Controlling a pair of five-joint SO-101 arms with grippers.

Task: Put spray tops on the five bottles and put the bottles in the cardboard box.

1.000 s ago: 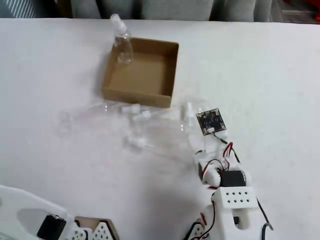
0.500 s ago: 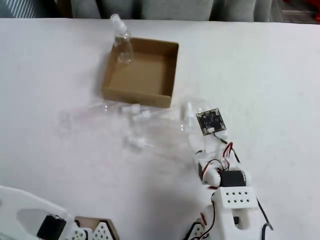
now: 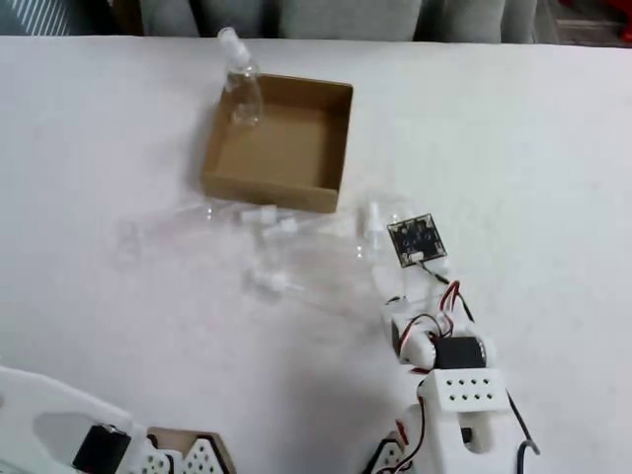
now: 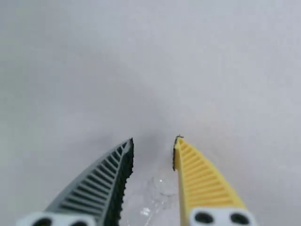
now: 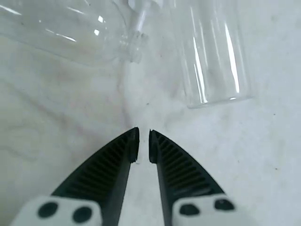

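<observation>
The cardboard box point(image 3: 281, 143) lies open on the white table. A clear bottle with a spray top point(image 3: 240, 84) leans at the box's far left corner. Several clear bottles lie in front of the box, among them one bottle point(image 3: 272, 281) and another with a white top point(image 3: 370, 229). My right arm point(image 3: 439, 351) stands in front of them, to the right. My right gripper point(image 5: 144, 143) is shut and holds nothing, low over the table, just short of a bottle neck point(image 5: 134, 49) and a second bottle's body point(image 5: 211, 56). My left gripper point(image 4: 154, 150) is open over bare table, with a small clear thing point(image 4: 155, 195) deep between its fingers.
The left arm's white base point(image 3: 59, 434) sits at the table's near left corner. Chair backs line the far edge. Bare table stretches to the right of the box and along the left side.
</observation>
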